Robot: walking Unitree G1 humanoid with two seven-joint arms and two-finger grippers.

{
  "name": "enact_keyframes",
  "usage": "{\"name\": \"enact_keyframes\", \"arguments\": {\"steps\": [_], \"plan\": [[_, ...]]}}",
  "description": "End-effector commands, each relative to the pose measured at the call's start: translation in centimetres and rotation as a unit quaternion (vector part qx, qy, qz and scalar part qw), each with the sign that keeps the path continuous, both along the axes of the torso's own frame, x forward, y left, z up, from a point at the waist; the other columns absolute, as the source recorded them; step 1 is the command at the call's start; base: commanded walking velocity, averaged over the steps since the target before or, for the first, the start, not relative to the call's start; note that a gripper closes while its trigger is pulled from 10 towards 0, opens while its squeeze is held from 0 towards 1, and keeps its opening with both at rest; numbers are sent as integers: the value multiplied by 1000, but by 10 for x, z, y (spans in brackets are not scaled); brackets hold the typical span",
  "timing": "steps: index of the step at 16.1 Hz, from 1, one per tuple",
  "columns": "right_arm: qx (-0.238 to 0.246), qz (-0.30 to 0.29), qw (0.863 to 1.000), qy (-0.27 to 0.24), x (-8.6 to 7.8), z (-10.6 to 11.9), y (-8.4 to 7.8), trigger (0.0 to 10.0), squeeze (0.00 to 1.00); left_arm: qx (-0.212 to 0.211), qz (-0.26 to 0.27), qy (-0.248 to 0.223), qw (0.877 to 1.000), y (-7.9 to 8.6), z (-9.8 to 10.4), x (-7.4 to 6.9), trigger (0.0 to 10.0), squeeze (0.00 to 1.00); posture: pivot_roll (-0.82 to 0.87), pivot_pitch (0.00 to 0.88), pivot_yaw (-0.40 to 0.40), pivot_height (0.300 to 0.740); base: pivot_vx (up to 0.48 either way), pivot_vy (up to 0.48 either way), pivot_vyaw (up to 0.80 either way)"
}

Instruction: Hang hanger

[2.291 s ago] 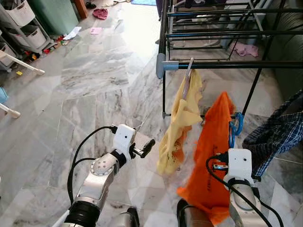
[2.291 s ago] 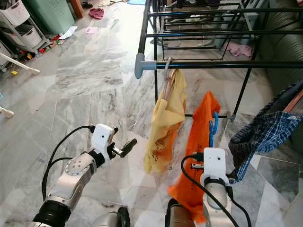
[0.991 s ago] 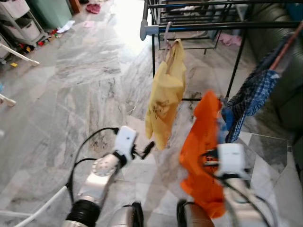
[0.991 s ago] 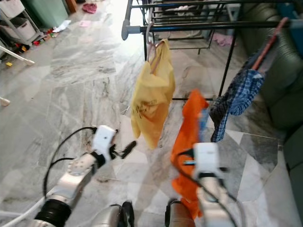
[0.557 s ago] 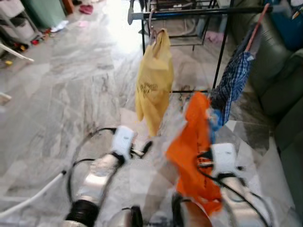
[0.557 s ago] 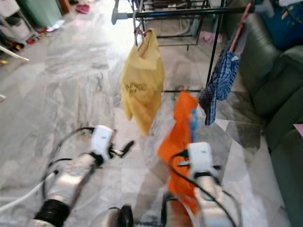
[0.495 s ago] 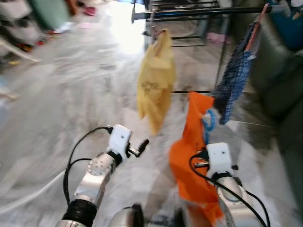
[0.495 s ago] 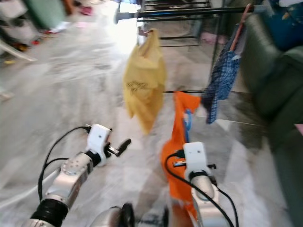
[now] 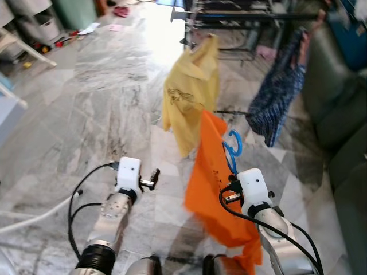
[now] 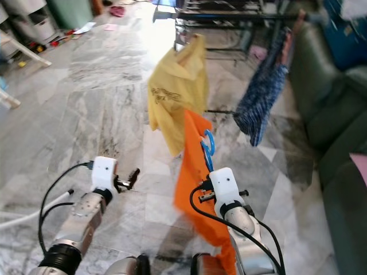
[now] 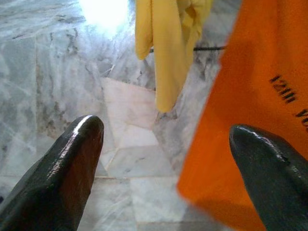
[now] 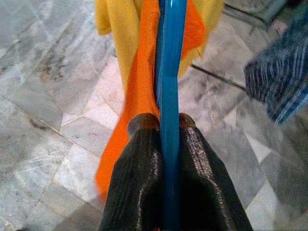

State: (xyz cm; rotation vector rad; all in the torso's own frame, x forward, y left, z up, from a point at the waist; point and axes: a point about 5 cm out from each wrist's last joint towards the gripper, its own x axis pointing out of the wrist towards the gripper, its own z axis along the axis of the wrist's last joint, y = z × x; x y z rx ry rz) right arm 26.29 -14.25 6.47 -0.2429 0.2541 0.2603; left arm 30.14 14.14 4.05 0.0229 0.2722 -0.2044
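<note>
My right gripper (image 12: 165, 126) is shut on a blue plastic hanger (image 9: 231, 150) that carries an orange shirt (image 9: 211, 183). The shirt hangs in front of my right arm, low and near me. Farther off stands a black drying rack (image 9: 241, 16) whose top rail holds a yellow shirt (image 9: 189, 97) and a blue checked shirt (image 9: 278, 91). The orange shirt is below that rail, roughly between the two hung shirts. My left gripper (image 11: 163, 144) is open at the lower left, with the orange shirt (image 11: 250, 96) just beside it and nothing between its fingers.
Grey marble floor (image 9: 103, 86) stretches ahead and left. A dark green sofa (image 9: 338, 114) runs along the right. White storage shelves (image 9: 34, 23) and scattered small items sit at the far left. A white metal leg stands by my left arm.
The whole picture has shifted and swung, so the camera moved; the rack now sits farther up the view. The orange shirt on its hanger stays in my right gripper. My left gripper stays open.
</note>
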Motion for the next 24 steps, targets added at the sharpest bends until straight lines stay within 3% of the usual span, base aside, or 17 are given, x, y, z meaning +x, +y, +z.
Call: {"name": "enact_keyframes", "arguments": {"steps": [1,3,8,13,17,24], "plan": [[6,22,1000,-18,2,7,5,10000,0,5,18,2,1000,4,-4,-3,10000,0,-98,90,-29,740,0,0,0],[7,58,998,-28,6,13,11,10000,0,18,49,-1,999,11,-8,-5,10000,0,-63,89,-52,740,0,0,775],[18,163,986,-42,-2,14,40,10000,0,41,15,0,999,22,-10,-8,10000,0,-77,96,33,740,0,0,776],[40,108,992,-46,0,12,32,10000,0,34,-13,-2,999,5,1,8,10000,0,-118,94,85,740,0,0,775],[40,96,993,-52,0,14,26,10000,0,32,-30,12,999,-3,-2,10,10000,0,-132,102,81,740,0,0,775],[27,98,993,-65,9,20,23,10000,0,24,-44,-3,999,-9,3,10,10000,0,-116,146,75,740,0,0,773]]}}
